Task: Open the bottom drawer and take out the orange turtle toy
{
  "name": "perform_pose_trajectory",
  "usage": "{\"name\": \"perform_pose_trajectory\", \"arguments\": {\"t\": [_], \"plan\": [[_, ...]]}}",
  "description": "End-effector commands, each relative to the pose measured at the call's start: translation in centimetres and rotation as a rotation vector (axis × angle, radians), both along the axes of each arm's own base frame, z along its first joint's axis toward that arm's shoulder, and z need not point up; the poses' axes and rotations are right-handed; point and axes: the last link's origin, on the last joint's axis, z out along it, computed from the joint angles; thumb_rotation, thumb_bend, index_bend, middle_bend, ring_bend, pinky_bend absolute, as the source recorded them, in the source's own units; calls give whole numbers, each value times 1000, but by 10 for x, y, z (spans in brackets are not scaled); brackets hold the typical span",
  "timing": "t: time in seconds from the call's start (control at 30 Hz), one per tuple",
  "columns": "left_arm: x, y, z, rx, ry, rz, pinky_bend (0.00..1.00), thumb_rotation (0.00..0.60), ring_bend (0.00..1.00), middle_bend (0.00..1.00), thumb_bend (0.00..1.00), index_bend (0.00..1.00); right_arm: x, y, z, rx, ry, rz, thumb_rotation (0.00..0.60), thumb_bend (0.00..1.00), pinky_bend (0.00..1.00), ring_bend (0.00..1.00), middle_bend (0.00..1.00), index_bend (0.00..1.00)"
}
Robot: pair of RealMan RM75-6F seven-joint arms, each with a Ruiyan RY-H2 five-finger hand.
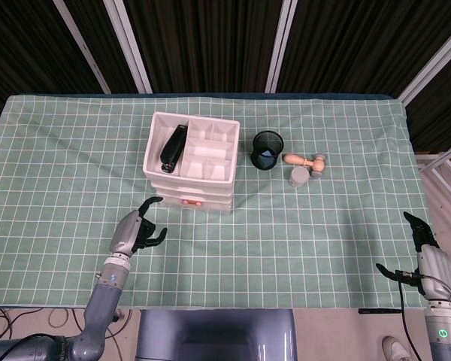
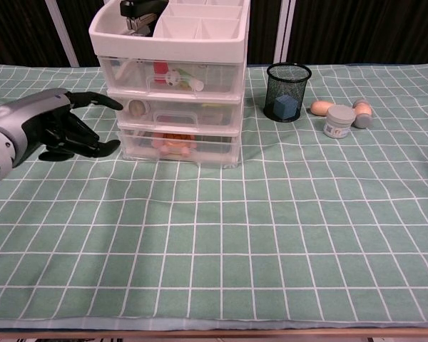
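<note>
We are finding the right hand (image 1: 423,242) nearest, at the table's front right corner, well apart from everything; its fingers are spreading apart and holding nothing. The left hand (image 2: 55,128) is hovering over the green checked cloth (image 2: 271,214), to the left of the drawer unit (image 2: 172,78) and not touching it. Its fingers are lying apart and loosely curved, gripping nothing.

We are seeing the bottom drawer (image 2: 178,146) sticking out a little past the drawers above, so slightly open. The turtle (image 2: 172,142) is showing as an orange shape through the clear front, inside that drawer.

The middle and top drawers are also holding small items, too blurred to name. A black stapler (image 1: 174,148) is lying in the left compartment of the top tray.

Farther right, a black mesh cup (image 2: 288,82) is standing upright with a blue block (image 2: 285,107) inside. Just beyond it, a small jar (image 2: 338,120) is standing beside a wooden toy (image 1: 304,160).
</note>
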Motion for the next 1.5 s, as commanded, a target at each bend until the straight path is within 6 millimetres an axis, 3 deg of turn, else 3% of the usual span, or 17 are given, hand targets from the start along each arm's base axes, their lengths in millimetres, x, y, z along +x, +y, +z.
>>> {"name": "perform_pose_trajectory", "arguments": {"t": [0.03,0.33,0.87,1.5], "plan": [[0,16,9,54,219,-116,1000,600,1000,1000,361,177,0,0,0,0,0,-1,600,134,184,0,96,0],[10,32,0,9,423,-226,1000,600,1000,1000,361,194,0,0,0,-1,0,-2,600,134,184,0,96,0],[7,28,-13,-43,471,-240,1000,600,1000,1000,361,225,0,-1,0,1,-3,-3,600,134,184,0,96,0],[-1,40,-33,-83,505,-210,1000,600,1000,1000,362,230,-1,-1,0,2,-3,-5,600,133,185,0,96,0]]}}
